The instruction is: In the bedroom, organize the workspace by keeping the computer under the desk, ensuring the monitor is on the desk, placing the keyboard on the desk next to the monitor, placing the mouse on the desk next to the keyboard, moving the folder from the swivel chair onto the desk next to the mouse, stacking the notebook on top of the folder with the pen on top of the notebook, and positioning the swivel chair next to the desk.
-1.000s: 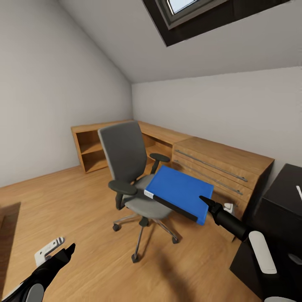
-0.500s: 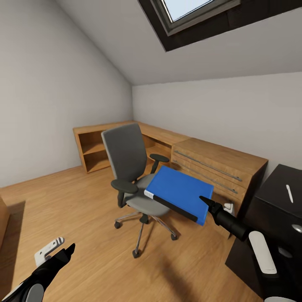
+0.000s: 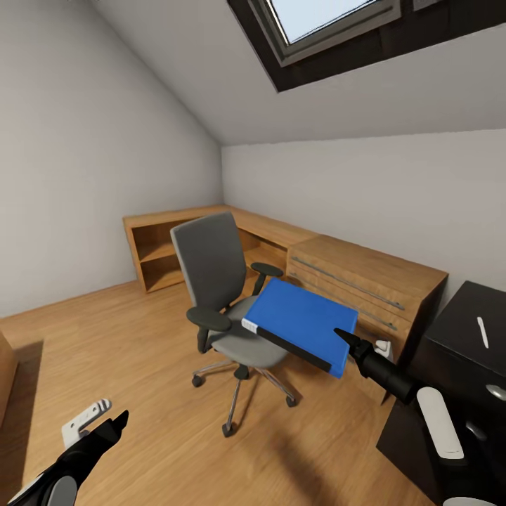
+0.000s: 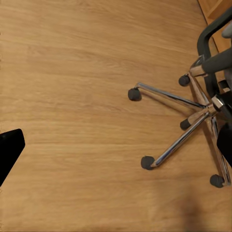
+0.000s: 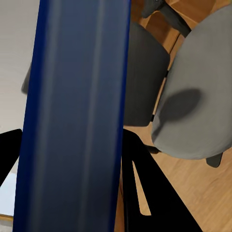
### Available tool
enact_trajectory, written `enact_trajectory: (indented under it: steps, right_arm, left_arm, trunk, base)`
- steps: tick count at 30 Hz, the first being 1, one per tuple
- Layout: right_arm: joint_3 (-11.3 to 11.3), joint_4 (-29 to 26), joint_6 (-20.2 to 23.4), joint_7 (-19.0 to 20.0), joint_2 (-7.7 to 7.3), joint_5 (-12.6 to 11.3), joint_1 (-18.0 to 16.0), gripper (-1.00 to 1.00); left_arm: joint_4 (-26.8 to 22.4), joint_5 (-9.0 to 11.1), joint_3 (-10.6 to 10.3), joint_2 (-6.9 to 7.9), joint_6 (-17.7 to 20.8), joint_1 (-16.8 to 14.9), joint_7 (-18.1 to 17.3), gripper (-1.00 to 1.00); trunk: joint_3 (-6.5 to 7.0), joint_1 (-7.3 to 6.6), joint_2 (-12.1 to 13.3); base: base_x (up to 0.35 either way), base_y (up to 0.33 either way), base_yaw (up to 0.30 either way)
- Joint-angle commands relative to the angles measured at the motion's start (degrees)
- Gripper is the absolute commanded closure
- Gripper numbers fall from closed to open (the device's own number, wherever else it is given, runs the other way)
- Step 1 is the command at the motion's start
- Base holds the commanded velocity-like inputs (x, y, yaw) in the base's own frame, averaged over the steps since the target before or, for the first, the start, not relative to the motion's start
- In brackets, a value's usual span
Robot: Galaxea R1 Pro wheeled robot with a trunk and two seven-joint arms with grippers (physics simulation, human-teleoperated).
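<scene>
Your right gripper [image 3: 344,340] pinches the folder [image 3: 299,320] above the swivel chair [image 3: 225,295]; left gripper's [image 3: 116,424] spread I cannot tell

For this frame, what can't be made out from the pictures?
- Desk: cut off by the head view's right edge, so most of its top is unseen.
- Pen: a thin white sliver on the desk, too small for detail.
- Chair seat: partly hidden by the folder in the head view.
- Right gripper: where its fingers meet the folder is hidden behind the folder in the right wrist view.
- Left gripper: whether open or shut is unclear.
</scene>
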Motion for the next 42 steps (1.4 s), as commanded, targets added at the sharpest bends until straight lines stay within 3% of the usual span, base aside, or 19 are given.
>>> enact_trajectory:
  steps: [1,6,7,9,13,15,16,17,18,22,26,27,28,30,32,34,36,37,42]
  right_arm:
    - [-0.1,0.0,0.3,0.2,0.00,0.1,0.0,1.00]
    - [-0.4,0.0,0.3,0.2,-0.05,0.1,0.0,1.00]
    - [-0.5,0.0,0.3,0.2,-0.06,0.1,0.0,1.00]
    - [-0.5,0.0,0.3,0.2,-0.06,0.1,0.0,1.00]
    - [-0.5,-0.1,0.4,0.2,-0.06,0.1,0.0,1.00]
    - [-0.5,-0.3,0.4,0.2,-0.06,0.2,0.0,1.00]
    - [-0.5,-0.3,0.5,0.2,-0.06,0.2,0.0,1.00]
    - [-0.4,-0.4,0.5,0.3,0.00,0.0,0.0,1.00]
    - [-0.3,-0.5,0.5,0.3,0.09,0.0,0.0,1.00]
    - [0.1,-1.6,0.3,0.2,0.40,0.1,0.0,1.00]
    - [0.1,-3.6,0.3,-1.8,0.50,0.2,-0.1,1.00]
    - [0.0,-4.6,0.3,-4.0,0.52,0.1,-0.3,1.00]
    - [-0.2,-6.1,0.3,-9.4,0.54,-0.3,-1.2,1.00]
    - [-0.3,-7.0,-0.3,-16.0,0.70,-1.8,-3.3,1.00]
    - [-0.5,-7.6,-3.2,-24.9,1.52,-6.6,-6.6,1.00]
    - [-0.5,-7.8,-7.3,-30.3,2.67,-11.0,-8.0,1.00]
    - [-0.5,-8.0,-12.3,-34.1,4.35,-14.9,-8.6,1.00]
    - [-0.3,-7.9,-18.8,-37.0,7.09,-18.2,-8.3,1.00]
    - [0.3,-9.6,-20.6,-37.7,8.05,-19.3,-6.1,1.00]
  left_arm:
    - [0.0,0.6,0.1,-0.05,0.3,0.0,0.4,-1.00]
    - [2.3,0.5,0.2,-0.13,0.2,0.0,0.5,-1.00]
    - [5.6,0.3,0.2,-0.02,0.2,0.0,0.4,-1.00]
    - [7.2,0.0,0.2,0.04,0.0,0.0,0.4,-1.00]
    - [12.9,-2.8,0.3,0.13,-0.4,0.0,0.4,-1.00]
    - [19.9,-6.3,0.3,0.18,-0.9,0.0,0.3,-1.00]
    - [21.6,-6.9,0.3,0.21,-1.3,0.0,0.3,-1.00]
    - [32.5,-10.3,0.0,0.70,-12.5,-0.1,0.1,-1.00]
    - [34.1,-11.1,-0.1,0.76,-14.7,-0.1,0.1,-1.00]
    - [36.4,-13.2,-0.2,0.83,-17.9,-0.1,0.1,-1.00]
    - [37.1,-13.7,-0.2,0.78,-18.7,-0.1,0.1,-1.00]
    - [37.2,-13.8,-0.3,0.75,-18.9,-0.1,0.1,-1.00]
    - [37.4,-13.9,-0.4,0.65,-19.0,-0.1,0.1,-1.00]
    - [37.8,-14.0,-0.6,0.59,-19.1,-0.1,0.1,-1.00]
    - [38.5,-14.1,-0.9,0.60,-19.2,-0.1,0.2,-1.00]
    - [38.7,-14.1,-1.1,0.60,-19.3,-0.1,0.1,-1.00]
    - [38.8,-14.1,-1.2,0.61,-19.3,-0.1,0.1,-1.00]
    - [39.0,-14.1,-1.3,0.61,-19.3,-0.1,0.1,-1.00]
    - [39.3,-14.1,-1.4,0.54,-19.4,-0.1,0.1,-1.00]
  trunk:
    - [0.13,-0.23,0.4]
    - [1.02,-1.33,2.4]
    - [1.20,-1.55,2.8]
    - [1.56,-1.99,3.6]
    - [2.28,-2.87,5.2]
    - [2.64,-3.31,6.0]
    - [2.82,-3.53,6.4]
    - [3.00,-3.75,6.8]
    - [3.18,-3.97,7.2]
    - [3.90,-4.85,8.8]
    - [4.61,-5.72,10.4]
    - [4.79,-5.94,10.8]
    - [4.97,-6.16,11.2]
    - [5.33,-6.60,12.0]
    - [5.69,-7.04,12.8]
    - [6.05,-7.48,13.6]
    - [6.41,-7.92,14.4]
    - [6.59,-8.14,14.8]
    - [7.49,-9.24,16.8]
  base:
    - [0.000,0.000,0.000]
    - [0.000,0.000,0.000]
    - [0.000,0.000,0.000]
    - [0.000,0.000,0.000]
    - [0.000,0.000,0.000]
    - [0.000,0.000,0.000]
    - [0.000,0.000,0.000]
    - [0.000,0.000,0.000]
    - [0.000,0.000,0.000]
    - [0.000,0.000,0.000]
    - [0.000,0.000,0.000]
    - [0.000,0.000,0.000]
    - [0.000,0.000,0.000]
    - [0.000,0.000,0.000]
    - [0.000,0.000,0.000]
    - [0.000,0.000,0.000]
    - [0.000,0.000,0.000]
    - [0.000,0.000,0.000]
    - [0.000,0.000,-0.001]
